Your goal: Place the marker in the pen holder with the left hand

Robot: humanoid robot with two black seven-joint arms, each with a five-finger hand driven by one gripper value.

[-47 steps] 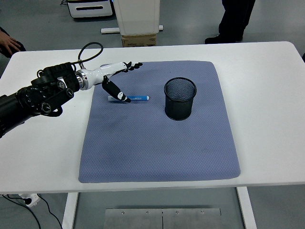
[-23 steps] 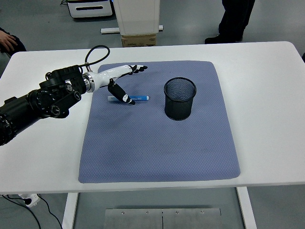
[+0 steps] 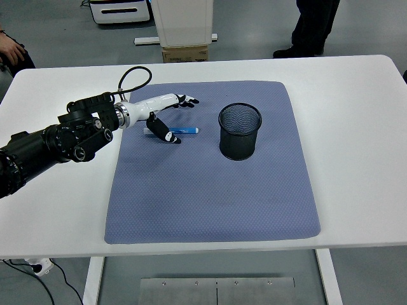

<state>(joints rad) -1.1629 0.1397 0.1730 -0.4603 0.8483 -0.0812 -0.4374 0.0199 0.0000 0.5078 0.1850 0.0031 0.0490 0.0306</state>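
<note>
Marker (image 3: 180, 131): one, blue and white, lying flat on the grey-blue mat (image 3: 210, 203), long axis running left to right. Part of its barrel is hidden under my thumb, but the left end can be seen. The right end shows clear, pointing toward the pen holder.

Left hand (image 3: 166, 109): white shell with black tips, reaching in over the mat's far left corner. Fingers (image 3: 188, 100) stretched out nearly straight, spread loosely, lying just beyond the marker and apart from it. Thumb (image 3: 164, 131) angled down and toward me, its black tip crossing the marker; whether it presses the barrel or only hangs over it I cannot tell. Nothing is gripped; the hand is loose and wide.

Pen holder (image 3: 240, 131): one, black wire mesh, round, upright on the mat, well to the right of my fingertips. Inside is dark through the mesh; contents cannot be made out.

Left arm (image 3: 57, 141): black, jointed, coming in from the left edge, cut off there. A black cable (image 3: 130, 77) loops above the wrist.

Table (image 3: 356, 127): white, carrying the mat.

Person (image 3: 315, 25): dark trouser legs and shoes at the top, beyond the table, cut off by the frame. Another hand (image 3: 9, 52) shows at the top left edge, mostly cropped.
</note>
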